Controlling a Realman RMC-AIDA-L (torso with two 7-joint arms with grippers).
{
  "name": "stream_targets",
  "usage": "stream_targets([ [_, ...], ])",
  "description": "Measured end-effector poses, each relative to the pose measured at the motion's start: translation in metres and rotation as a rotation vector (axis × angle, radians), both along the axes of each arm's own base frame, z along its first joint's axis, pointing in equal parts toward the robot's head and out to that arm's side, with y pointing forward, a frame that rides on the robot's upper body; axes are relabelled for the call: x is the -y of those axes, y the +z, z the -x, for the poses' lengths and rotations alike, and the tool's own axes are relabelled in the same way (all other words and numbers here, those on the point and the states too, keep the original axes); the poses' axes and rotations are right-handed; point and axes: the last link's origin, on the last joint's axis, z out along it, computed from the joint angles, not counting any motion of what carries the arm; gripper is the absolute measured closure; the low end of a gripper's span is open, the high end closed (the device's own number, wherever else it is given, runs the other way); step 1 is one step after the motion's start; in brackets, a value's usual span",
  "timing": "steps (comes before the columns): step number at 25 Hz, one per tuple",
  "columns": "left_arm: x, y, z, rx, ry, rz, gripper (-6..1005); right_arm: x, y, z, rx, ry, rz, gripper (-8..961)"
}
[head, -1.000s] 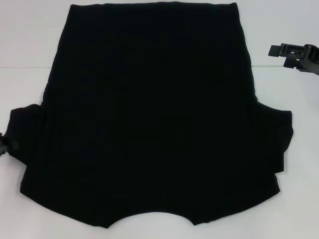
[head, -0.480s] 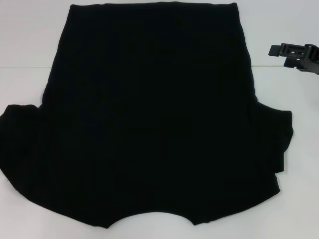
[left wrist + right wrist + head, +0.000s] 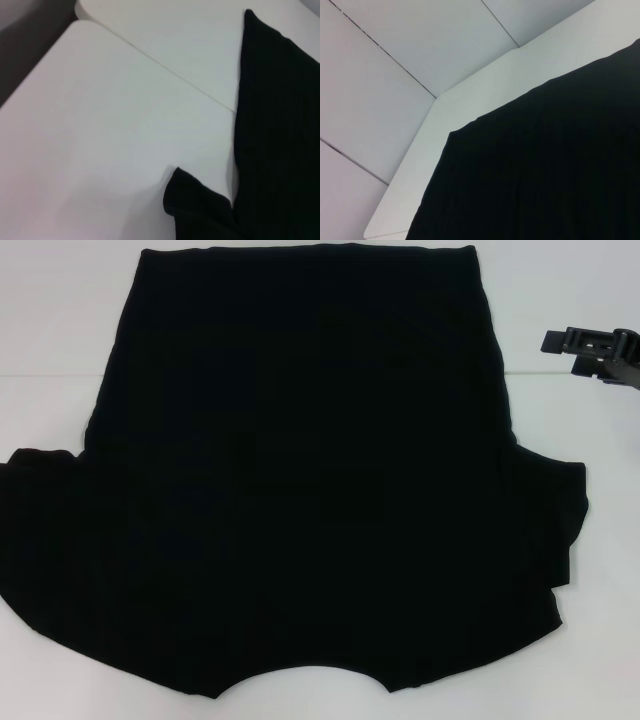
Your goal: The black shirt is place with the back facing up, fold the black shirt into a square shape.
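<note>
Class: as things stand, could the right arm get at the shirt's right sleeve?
Probably yes. The right gripper hangs off the black shirt's right edge, and only bare white table separates it from the right sleeve.

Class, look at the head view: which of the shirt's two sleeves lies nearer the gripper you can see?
The right sleeve of the black shirt: the right gripper hovers beyond it, while the left sleeve is across the shirt.

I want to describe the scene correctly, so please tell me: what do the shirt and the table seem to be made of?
The shirt looks like soft knitted cloth, probably cotton jersey, matte black: it lies limp, with wavy sleeve edges and faint fine ribs in the left wrist view. The table looks like hard, smooth white plastic or laminate with a slight sheen and a thin seam; which of the two I cannot tell.
</note>
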Motion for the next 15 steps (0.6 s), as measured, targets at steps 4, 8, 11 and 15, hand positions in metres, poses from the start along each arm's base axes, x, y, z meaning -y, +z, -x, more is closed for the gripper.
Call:
stream_targets([
  [4, -0.004, -0.002, -0.007, -0.003, -0.021, 0.026, 988, -0.001, 0.0, 0.001, 0.0, 0.002, 0.0, 114],
  [8, -0.01, -0.014, -0.022, 0.006, -0.068, 0.094, 985, -0.001, 0.0, 0.002, 0.0, 0.004, 0.0, 114],
  [11, -0.019, -0.026, -0.037, 0.0, -0.114, 0.153, 984, -0.001, 0.0, 0.002, 0.0, 0.004, -0.001, 114],
  [15, -0.033, -0.039, -0.059, -0.051, -0.185, 0.228, 983, -0.002, -0.001, 0.002, 0.002, 0.002, -0.002, 115],
])
